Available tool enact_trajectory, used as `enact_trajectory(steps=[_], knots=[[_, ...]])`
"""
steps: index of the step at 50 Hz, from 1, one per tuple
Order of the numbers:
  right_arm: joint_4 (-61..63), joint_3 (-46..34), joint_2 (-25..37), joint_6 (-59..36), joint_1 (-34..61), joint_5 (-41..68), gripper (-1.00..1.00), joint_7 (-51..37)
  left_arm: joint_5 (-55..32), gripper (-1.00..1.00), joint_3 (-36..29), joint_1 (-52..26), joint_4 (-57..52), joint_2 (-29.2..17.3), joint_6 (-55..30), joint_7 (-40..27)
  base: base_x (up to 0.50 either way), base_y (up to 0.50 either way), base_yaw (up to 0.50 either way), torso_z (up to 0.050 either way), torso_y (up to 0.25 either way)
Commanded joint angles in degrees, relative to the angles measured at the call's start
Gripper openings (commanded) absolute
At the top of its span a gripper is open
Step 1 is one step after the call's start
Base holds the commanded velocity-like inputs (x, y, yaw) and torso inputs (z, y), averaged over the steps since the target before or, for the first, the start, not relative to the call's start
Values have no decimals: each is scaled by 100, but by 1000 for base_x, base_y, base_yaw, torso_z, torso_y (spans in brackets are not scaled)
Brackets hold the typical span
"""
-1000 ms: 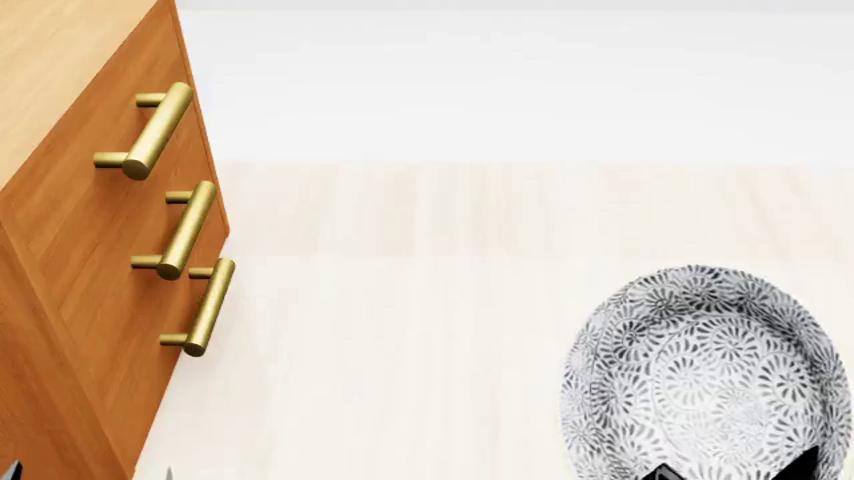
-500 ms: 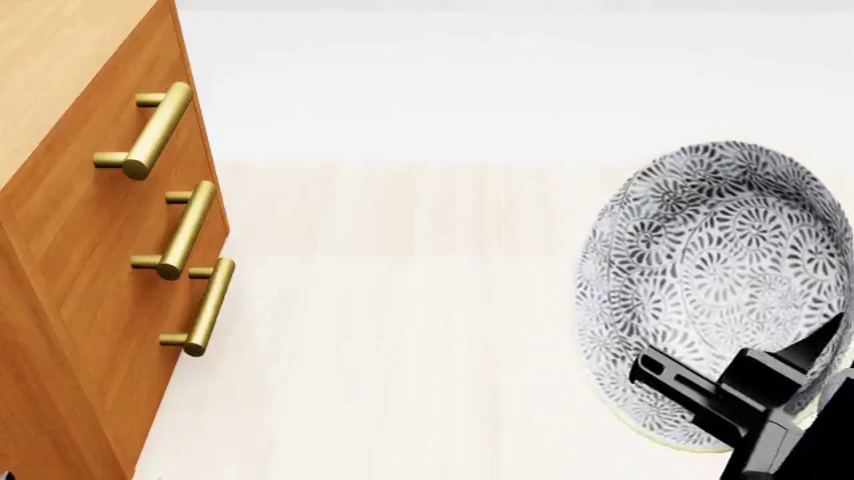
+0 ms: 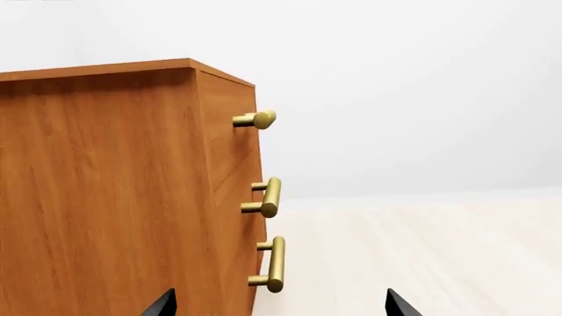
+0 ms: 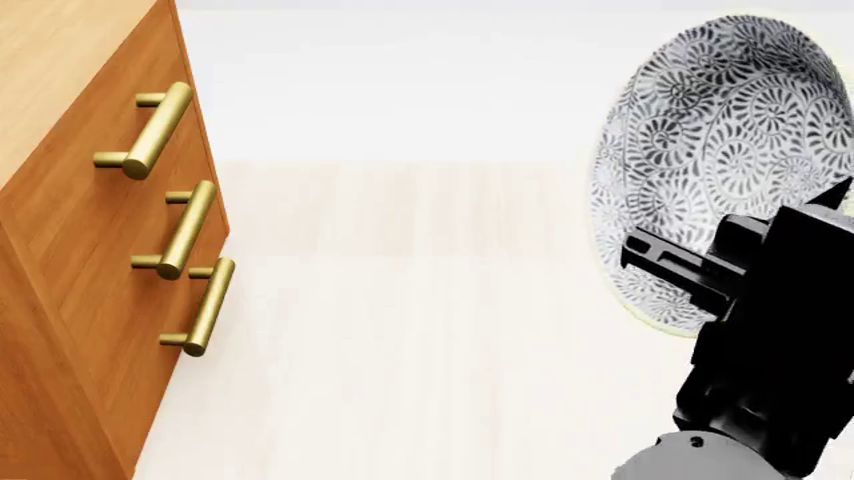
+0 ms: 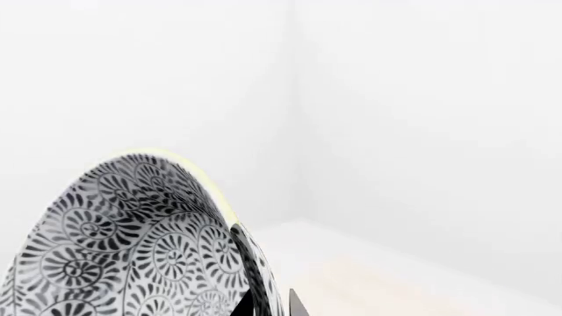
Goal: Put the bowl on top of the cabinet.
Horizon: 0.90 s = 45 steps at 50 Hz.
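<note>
The bowl (image 4: 727, 140), white with a dense dark-grey floral pattern, hangs tilted on edge at the upper right of the head view, its inside facing the camera. My right gripper (image 4: 830, 200) is shut on its rim. In the right wrist view the rim of the bowl (image 5: 131, 250) runs between the two fingertips of the right gripper (image 5: 263, 308). The orange-brown cabinet (image 4: 80, 240) stands at the left, well apart from the bowl. In the left wrist view my left gripper (image 3: 279, 309) is open and empty, facing the front corner of the cabinet (image 3: 105, 191).
Three brass bar handles (image 4: 160, 130) stick out from the cabinet's drawer fronts. A pale wooden floor (image 4: 427, 350) lies between cabinet and bowl, with a white wall (image 4: 400, 80) behind. A strip of the cabinet's top (image 4: 54, 60) shows at the upper left.
The right gripper has risen with the bowl, from the lower right to the upper right of the head view. More of the right arm shows. The cabinet has not moved.
</note>
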<state>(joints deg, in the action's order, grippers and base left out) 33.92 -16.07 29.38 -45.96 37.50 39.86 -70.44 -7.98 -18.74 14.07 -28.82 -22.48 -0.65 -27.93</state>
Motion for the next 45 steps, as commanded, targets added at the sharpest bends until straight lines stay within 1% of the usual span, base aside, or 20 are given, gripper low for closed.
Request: enact_trajectory(steps=[1, 10, 15, 16, 22, 27, 35, 38, 45], knots=[[-236, -330, -73, -269, 645, -300, -100, 25, 23, 100, 2, 36, -38, -25, 18, -43, 0, 0, 0, 0, 0], [-677, -548, -73, -141, 861, -515, -100, 282, 33, 100, -1, 51, -64, -47, 19, -65, 0, 0, 0, 0, 0], [-471, -936, 144, -77, 942, -644, -100, 672, 36, 100, -12, 33, -48, -45, 12, -73, 0, 0, 0, 0, 2], [-396, -1075, 227, -70, 988, -607, -100, 908, 63, 100, -30, 29, -51, -40, -2, -80, 0, 0, 0, 0, 0], [-249, -1417, 360, 144, 968, -801, -100, 1214, 51, 100, -24, 46, -68, -58, 11, -91, 0, 0, 0, 0, 0], [-300, -1461, 397, 325, 949, -754, -100, 1472, 34, 100, -12, 46, -68, -69, 19, -99, 0, 0, 0, 0, 0], [-229, -1459, 555, 922, 775, -534, -100, 2173, 42, 100, -22, 58, -80, -79, 29, -110, 0, 0, 0, 0, 1], [-248, -1537, 620, 1156, 733, -620, -100, 2401, 49, 100, -24, 57, -76, -81, 29, -120, 0, 0, 0, 0, 0], [-665, -1491, 591, 1555, 838, -621, -100, 2837, 28, 100, -19, 60, -78, -95, 43, -124, 0, 0, 0, 0, 0]])
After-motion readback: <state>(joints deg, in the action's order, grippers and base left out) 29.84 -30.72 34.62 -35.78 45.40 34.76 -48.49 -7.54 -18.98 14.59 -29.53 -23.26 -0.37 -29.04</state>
